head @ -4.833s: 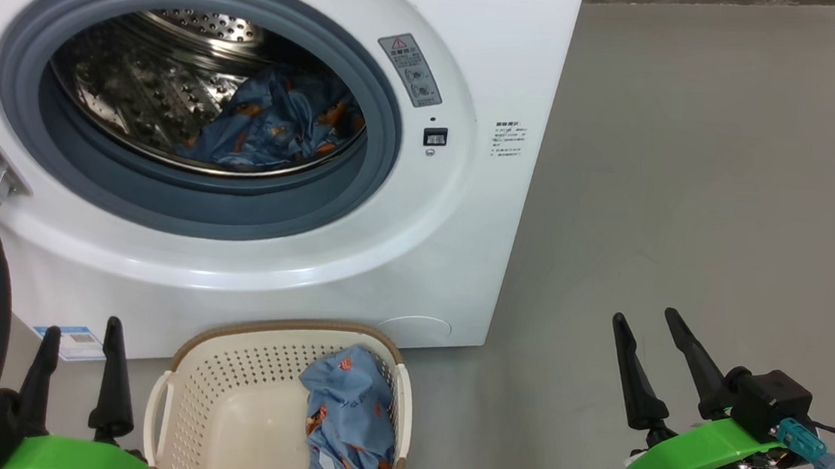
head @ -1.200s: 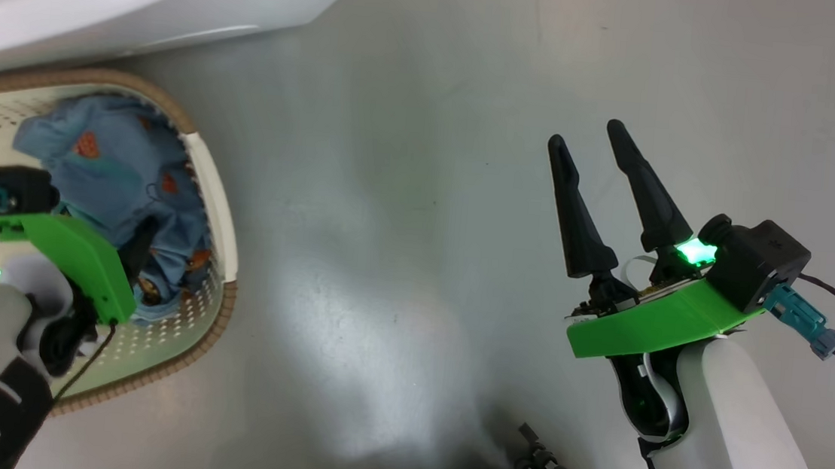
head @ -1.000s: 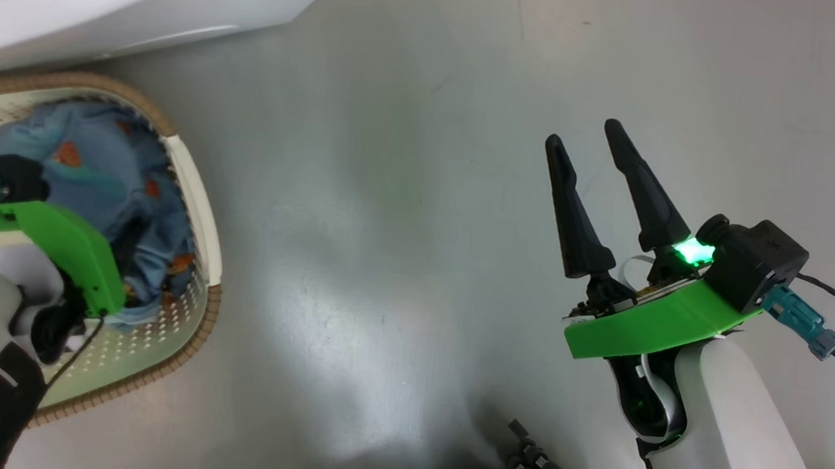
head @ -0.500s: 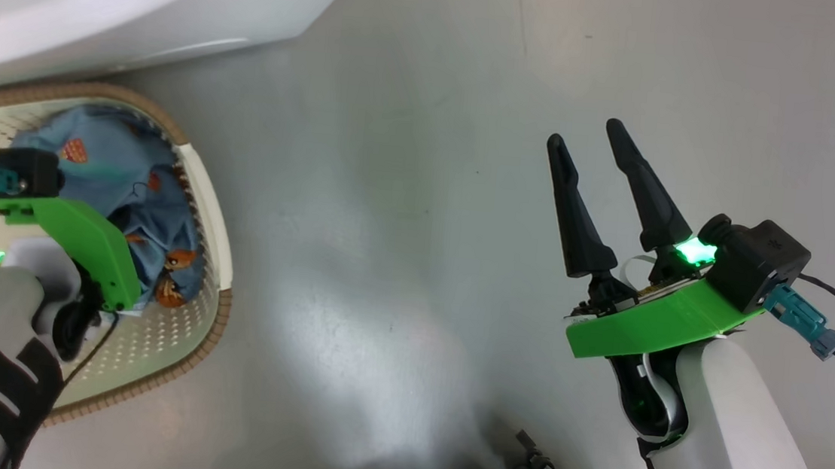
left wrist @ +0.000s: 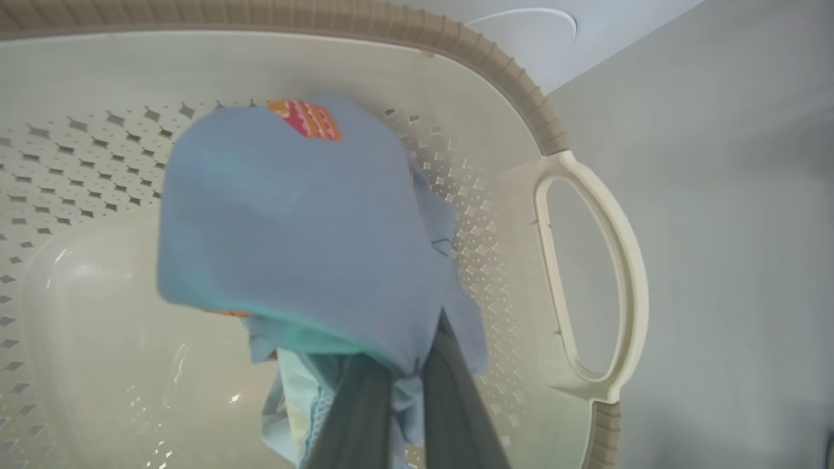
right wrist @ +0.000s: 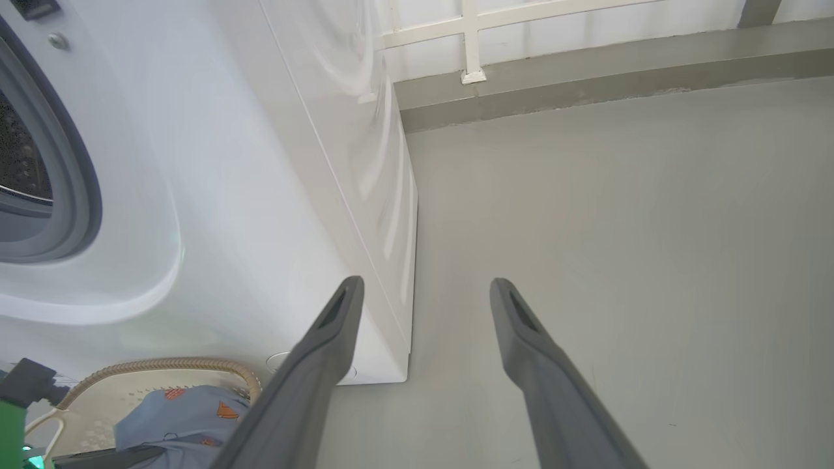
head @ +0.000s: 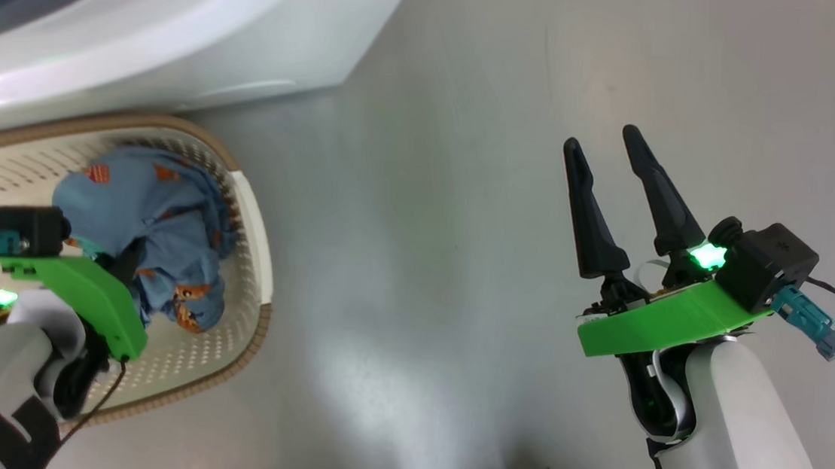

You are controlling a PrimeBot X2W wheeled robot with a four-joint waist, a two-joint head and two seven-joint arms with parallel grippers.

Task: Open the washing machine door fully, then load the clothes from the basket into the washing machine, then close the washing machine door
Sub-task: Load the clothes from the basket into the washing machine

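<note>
The cream basket stands on the floor in front of the white washing machine. Inside it lie the clothes, light blue with orange prints. My left gripper reaches down into the basket. In the left wrist view that gripper is shut on the clothes, which bunch over its fingertips inside the basket. My right gripper hangs open over bare floor, holding nothing. The right wrist view has the right gripper open beside the washing machine. The washing machine door is out of view.
The machine's grey-blue gasket rings the drum opening at the left of the right wrist view. Grey floor spreads between basket and right arm. A low kerb with a white railing bounds the floor behind the machine.
My left gripper has shut on the blue garment in the basket. The head camera has shifted, so basket and machine sit further right in the picture. The right gripper stays open.
</note>
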